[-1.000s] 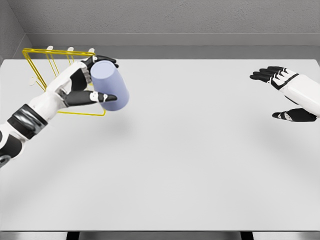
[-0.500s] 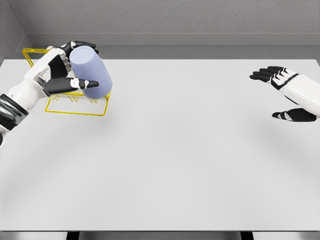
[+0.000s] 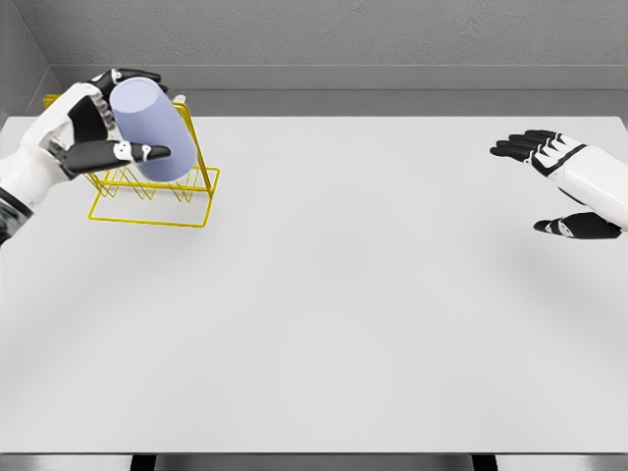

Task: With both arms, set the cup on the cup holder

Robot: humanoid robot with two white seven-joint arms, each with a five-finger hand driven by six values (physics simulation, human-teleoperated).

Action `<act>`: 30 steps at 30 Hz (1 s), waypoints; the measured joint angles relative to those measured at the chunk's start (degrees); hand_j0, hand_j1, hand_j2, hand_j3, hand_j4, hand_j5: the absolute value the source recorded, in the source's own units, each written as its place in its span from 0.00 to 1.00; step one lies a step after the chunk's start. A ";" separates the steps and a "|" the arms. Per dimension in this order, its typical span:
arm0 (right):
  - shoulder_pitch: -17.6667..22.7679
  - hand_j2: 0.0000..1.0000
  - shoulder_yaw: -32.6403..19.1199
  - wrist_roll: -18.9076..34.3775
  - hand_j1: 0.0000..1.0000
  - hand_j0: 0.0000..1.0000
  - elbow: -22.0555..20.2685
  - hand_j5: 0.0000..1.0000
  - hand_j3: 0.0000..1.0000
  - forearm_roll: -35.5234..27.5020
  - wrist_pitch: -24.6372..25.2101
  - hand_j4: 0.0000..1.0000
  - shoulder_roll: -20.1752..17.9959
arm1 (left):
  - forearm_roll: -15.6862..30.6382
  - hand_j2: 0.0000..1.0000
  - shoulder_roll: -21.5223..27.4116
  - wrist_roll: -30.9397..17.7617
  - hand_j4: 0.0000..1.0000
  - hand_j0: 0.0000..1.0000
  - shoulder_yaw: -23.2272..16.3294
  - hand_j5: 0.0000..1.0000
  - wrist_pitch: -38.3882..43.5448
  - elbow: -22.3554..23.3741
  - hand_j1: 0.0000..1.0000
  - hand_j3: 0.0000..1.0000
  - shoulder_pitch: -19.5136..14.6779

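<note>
The left hand (image 3: 83,137) grips the lilac cup (image 3: 149,130) right over the yellow cup holder (image 3: 157,186) — long axis tilted — while the right hand (image 3: 561,182) hangs spread, well apart.

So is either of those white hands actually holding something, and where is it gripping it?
The left hand grips the pale lavender cylindrical cup around its side; the right hand holds nothing.

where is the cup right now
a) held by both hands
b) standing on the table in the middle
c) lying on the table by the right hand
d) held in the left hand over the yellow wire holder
d: the left hand grips the lilac cup above the yellow wire holder, while the right hand hangs open and apart.
</note>
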 measured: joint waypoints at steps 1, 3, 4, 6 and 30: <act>0.00 1.00 0.00 0.00 1.00 1.00 0.00 1.00 1.00 0.00 0.00 1.00 0.00 | 0.00 0.64 0.02 -0.01 0.64 0.64 0.01 0.64 0.00 0.19 0.64 0.64 0.00; 0.00 1.00 0.00 0.00 1.00 1.00 0.00 1.00 1.00 0.00 0.00 1.00 0.00 | 0.00 0.64 0.06 -0.01 0.64 0.64 0.02 0.64 0.00 0.49 0.64 0.64 -0.09; 0.00 1.00 0.00 0.00 1.00 1.00 0.00 1.00 1.00 0.00 0.00 1.00 0.00 | 0.00 0.64 0.07 -0.01 0.64 0.64 0.02 0.64 0.00 0.62 0.64 0.64 0.00; 0.00 1.00 0.00 0.00 1.00 1.00 0.00 1.00 1.00 0.00 0.00 1.00 0.00 | 0.00 0.64 0.15 0.00 0.64 0.64 0.03 0.64 0.00 0.85 0.64 0.64 0.00; 0.00 1.00 0.00 0.00 1.00 1.00 0.02 1.00 1.00 0.00 0.00 1.00 0.00 | 0.78 0.66 -0.45 0.05 0.66 0.66 -0.19 0.66 0.14 4.15 0.66 0.66 -0.18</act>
